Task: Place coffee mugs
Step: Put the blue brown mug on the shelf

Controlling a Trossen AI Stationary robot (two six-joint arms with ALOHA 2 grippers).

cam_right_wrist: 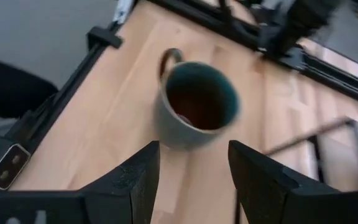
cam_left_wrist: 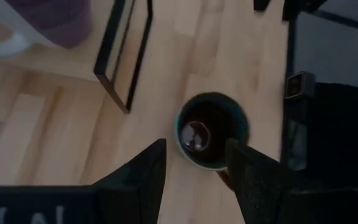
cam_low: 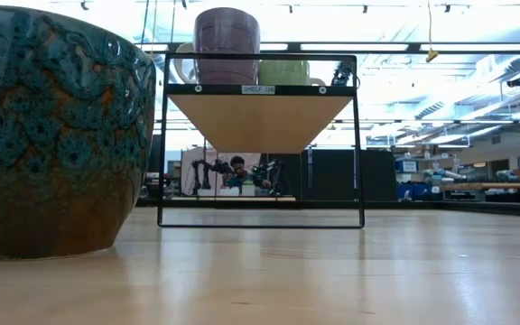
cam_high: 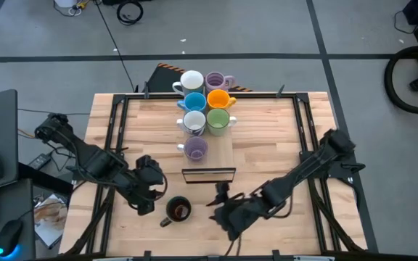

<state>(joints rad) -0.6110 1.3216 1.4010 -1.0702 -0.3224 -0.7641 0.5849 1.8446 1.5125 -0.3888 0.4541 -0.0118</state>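
Observation:
The dark olive mug (cam_high: pixel 178 209), brown inside, stands upright on its base on the table near the near edge; it fills the left of the low view (cam_low: pixel 52 126). My left gripper (cam_high: pixel 153 194) is open just to its left, above it; the left wrist view looks down into the mug (cam_left_wrist: pixel 211 130) beyond the open gripper (cam_left_wrist: pixel 196 149). My right gripper (cam_high: pixel 218 206) is open to the mug's right, and the mug (cam_right_wrist: pixel 194 106) stands ahead of it (cam_right_wrist: pixel 192 149). Seven other mugs stand on a raised wooden shelf (cam_high: pixel 227 148), the nearest a lilac one (cam_high: pixel 196 148).
The shelf's black wire frame (cam_high: pixel 209 174) stands just beyond the dark mug, between both grippers and the shelf mugs; the low view shows it (cam_low: pixel 260 221) with a lilac mug (cam_low: pixel 227 45) on top. Black rails (cam_high: pixel 115 145) run along the table's sides.

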